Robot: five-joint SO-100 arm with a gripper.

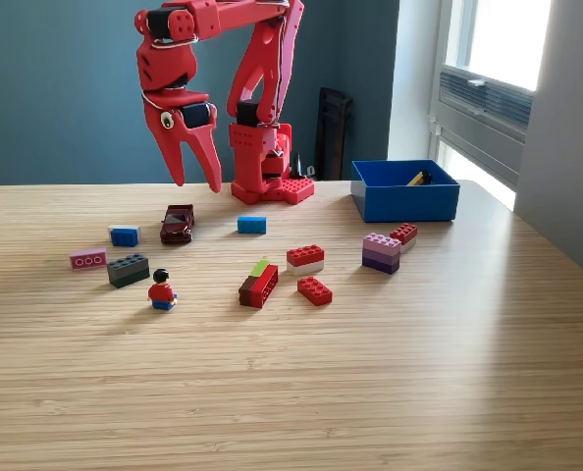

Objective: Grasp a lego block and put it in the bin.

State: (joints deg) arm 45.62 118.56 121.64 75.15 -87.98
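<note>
— While the red arm's hand hangs above the wooden surface, what does it hold?
— Nothing; its fingers are spread. The shallow bright blue plastic bin sits at the exterior view's right, scattered lego blocks nearby.

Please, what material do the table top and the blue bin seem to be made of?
The table top looks like light wood or bamboo laminate: fine parallel grain strips, soft sheen from the window. The bin looks like smooth, rather matte plastic: uniform bright blue, straight flat walls.

Matt blue plastic bin on a softly shiny wood-grain table.
</note>
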